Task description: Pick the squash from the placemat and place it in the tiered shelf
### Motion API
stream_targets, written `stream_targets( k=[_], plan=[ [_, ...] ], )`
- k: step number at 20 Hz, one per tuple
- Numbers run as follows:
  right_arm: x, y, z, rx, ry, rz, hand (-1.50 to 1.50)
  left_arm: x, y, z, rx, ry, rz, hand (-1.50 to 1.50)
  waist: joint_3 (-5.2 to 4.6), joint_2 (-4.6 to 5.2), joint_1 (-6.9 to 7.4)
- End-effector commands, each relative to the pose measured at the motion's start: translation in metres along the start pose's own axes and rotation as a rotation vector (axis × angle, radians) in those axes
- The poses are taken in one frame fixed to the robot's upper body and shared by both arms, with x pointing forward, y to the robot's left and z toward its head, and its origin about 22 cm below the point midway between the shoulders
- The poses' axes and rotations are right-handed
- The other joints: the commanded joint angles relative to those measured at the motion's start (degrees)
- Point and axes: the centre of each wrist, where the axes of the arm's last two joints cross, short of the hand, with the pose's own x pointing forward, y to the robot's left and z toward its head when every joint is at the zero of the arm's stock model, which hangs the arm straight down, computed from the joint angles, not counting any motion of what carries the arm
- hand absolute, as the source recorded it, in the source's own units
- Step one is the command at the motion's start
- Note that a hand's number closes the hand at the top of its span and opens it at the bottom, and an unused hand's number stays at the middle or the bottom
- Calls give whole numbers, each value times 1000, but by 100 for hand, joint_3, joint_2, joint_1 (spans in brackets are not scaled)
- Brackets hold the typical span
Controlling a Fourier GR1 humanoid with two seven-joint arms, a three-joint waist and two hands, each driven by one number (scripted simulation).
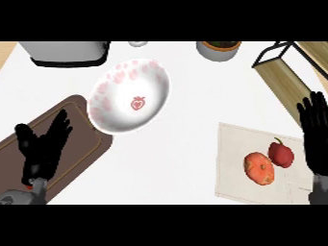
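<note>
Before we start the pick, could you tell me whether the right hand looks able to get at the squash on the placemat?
Probably yes. The right hand is open just right of the placemat, and nothing lies between it and the squash except the red pepper touching the squash's upper right side.

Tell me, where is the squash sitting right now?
In the head view the squash lies on the pale placemat at lower right, right beside a red pepper, with the right hand open just to its right.

Kitchen counter (195, 134): strawberry-patterned bowl (129, 96), brown cutting board (67, 149), toaster (65, 52).
</note>
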Motion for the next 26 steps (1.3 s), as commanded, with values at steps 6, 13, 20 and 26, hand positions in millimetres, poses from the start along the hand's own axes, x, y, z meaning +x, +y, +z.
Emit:
stream_targets(
  k=[6,13,20,26],
  plan=[
    [71,11,-51,680,-274,92,150,86,-12,-15,-105,-365,-54,0,130,106,364],
    [34,-42,-73,767,-60,-169,-150,92,-14,-18,-149,-338,-33,0,130,143,261],
    [99,-80,-100,1045,-39,103,-150,91,-19,-17,-166,-328,-22,0,113,101,196],
    [183,-44,-92,1188,-65,722,-150,91,-11,-17,-135,-314,-20,0,108,13,95]
  ],
)
